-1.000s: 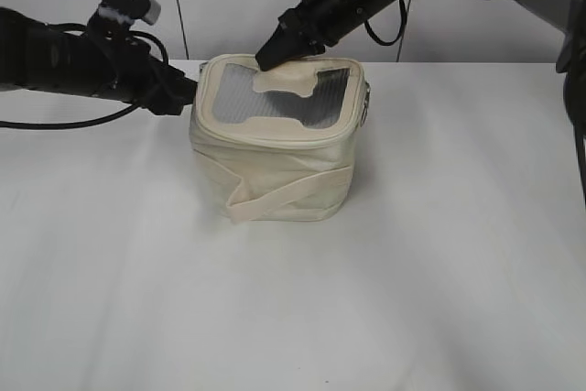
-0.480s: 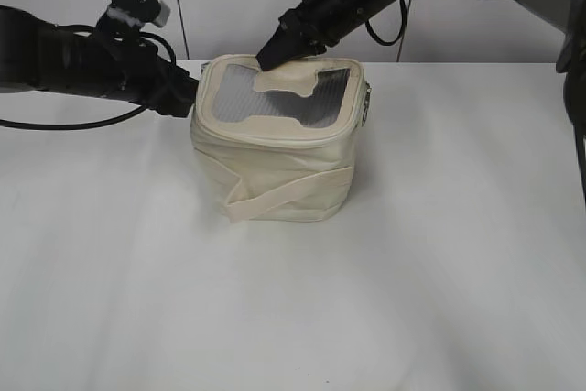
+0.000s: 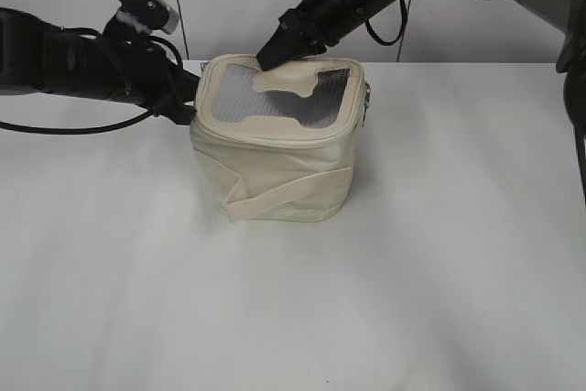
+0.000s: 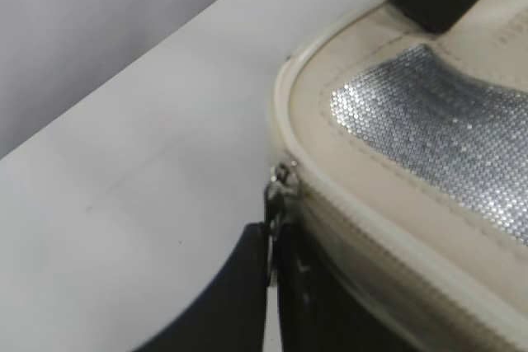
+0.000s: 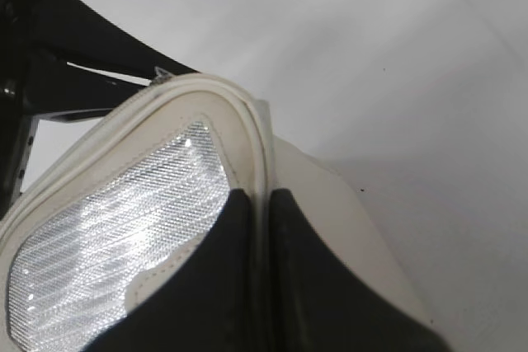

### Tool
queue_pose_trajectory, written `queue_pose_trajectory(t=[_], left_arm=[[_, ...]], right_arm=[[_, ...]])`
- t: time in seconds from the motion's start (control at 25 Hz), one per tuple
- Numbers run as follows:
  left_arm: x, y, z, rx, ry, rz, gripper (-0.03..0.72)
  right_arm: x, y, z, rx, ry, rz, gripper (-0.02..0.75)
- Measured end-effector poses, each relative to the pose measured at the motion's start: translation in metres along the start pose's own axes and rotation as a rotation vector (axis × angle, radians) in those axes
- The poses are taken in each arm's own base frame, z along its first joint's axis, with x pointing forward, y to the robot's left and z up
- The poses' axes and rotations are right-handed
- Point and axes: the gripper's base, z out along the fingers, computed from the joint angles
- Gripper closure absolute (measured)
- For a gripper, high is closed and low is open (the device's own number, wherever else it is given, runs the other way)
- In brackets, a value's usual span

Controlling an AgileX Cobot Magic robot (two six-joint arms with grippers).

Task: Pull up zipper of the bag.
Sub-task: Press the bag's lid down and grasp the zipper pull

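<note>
The cream bag point(image 3: 275, 167) stands on the white table, with a grey mesh top panel point(image 3: 275, 89) and a diagonal strap band. Its cream zipper line point(image 4: 388, 241) runs under the top rim. My left gripper point(image 3: 189, 98) is at the bag's far-left corner, shut on a small silver zipper pull point(image 4: 279, 195), as the left wrist view point(image 4: 272, 241) shows. My right gripper point(image 3: 270, 54) is shut on the bag's piped top rim point(image 5: 257, 162) at the back edge, as the right wrist view point(image 5: 260, 204) shows. Another silver pull hangs at the right side point(image 3: 368, 98).
The white table point(image 3: 439, 254) spreads around the bag. A grey wall with a vertical seam point(image 3: 179, 6) stands behind. Both black arms reach in from the upper left and upper right over the table's back edge.
My left arm has shifted slightly right and its wrist has rotated slightly, still at the bag's left corner. The right gripper and the bag have held still.
</note>
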Motion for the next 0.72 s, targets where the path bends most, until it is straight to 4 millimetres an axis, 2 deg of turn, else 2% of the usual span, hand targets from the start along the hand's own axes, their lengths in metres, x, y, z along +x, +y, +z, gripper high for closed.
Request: queue_pose_trajectory(t=[0.36, 0.6, 0.72], left_arm=[[0.0, 0.001, 0.0, -0.056, 0.048, 0.017, 0.676], [-0.012, 0.005, -0.018, -0.133, 0.053, 0.042, 0.676], [-0.008, -0.001, -0.027, -0.132, 0.067, 0.034, 0.676]], right_arm=[[0.0, 0.0, 0.0, -0.001, -0.001, 0.0, 0.696], [0.0, 0.001, 0.0, -0.004, -0.004, 0.002, 0.697], [0.0, 0.001, 0.0, -0.004, -0.004, 0.002, 0.697]])
